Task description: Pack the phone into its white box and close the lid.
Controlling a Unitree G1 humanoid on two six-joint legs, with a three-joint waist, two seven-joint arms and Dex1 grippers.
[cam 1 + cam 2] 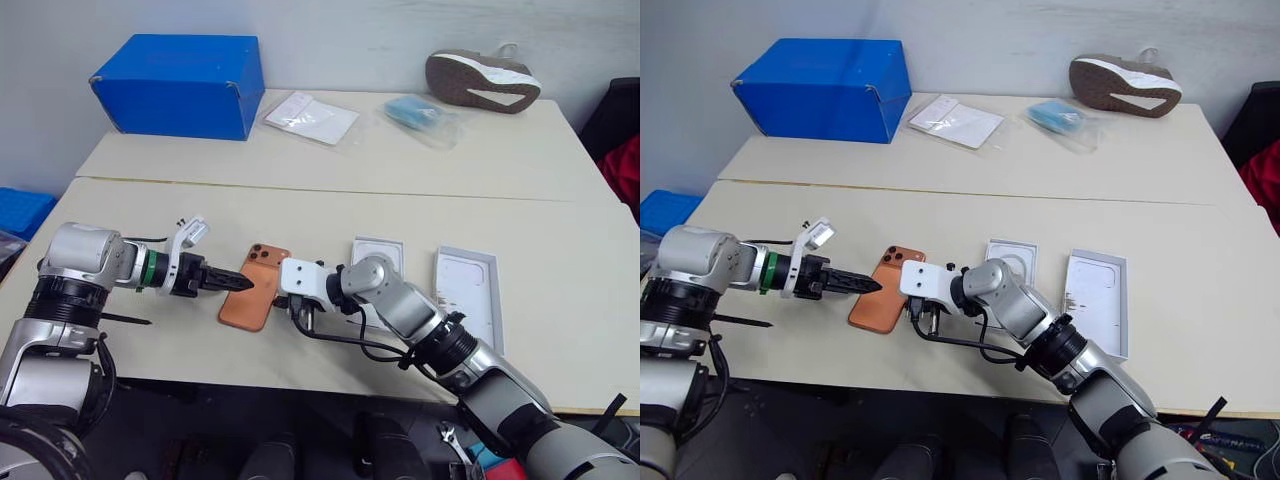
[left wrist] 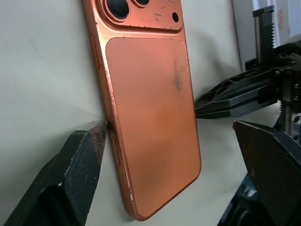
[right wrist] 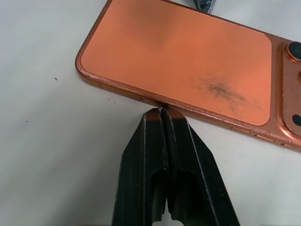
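Two cream tables stood pushed edge to edge, the far one carrying a big blue cardboard box at its left end, a clear plastic sleeve of white papers beside that, a blue item in a clear bag, and a brown shoe with a white sole lying on its side at the right.

On the near table, the lid, a shallow white rectangular tray, lay toward the right. Just left of it, partly hidden behind the right arm, was another white rectangular piece; whether it was the box could not be told.

Further left lay the phone, a flat orange-copper smartphone resting face down on the tabletop with its camera bump at the far end and a dark smudge on its back.

Both grippers flanked it. From the left side, the left gripper had its black fingers spread wide around the phone; in the left wrist view one fingertip met the phone's long edge while the other stood clear beyond the opposite edge. From the right side, the right gripper had its jaws clenched together on nothing, their joined tips pressed to the phone's other long edge.
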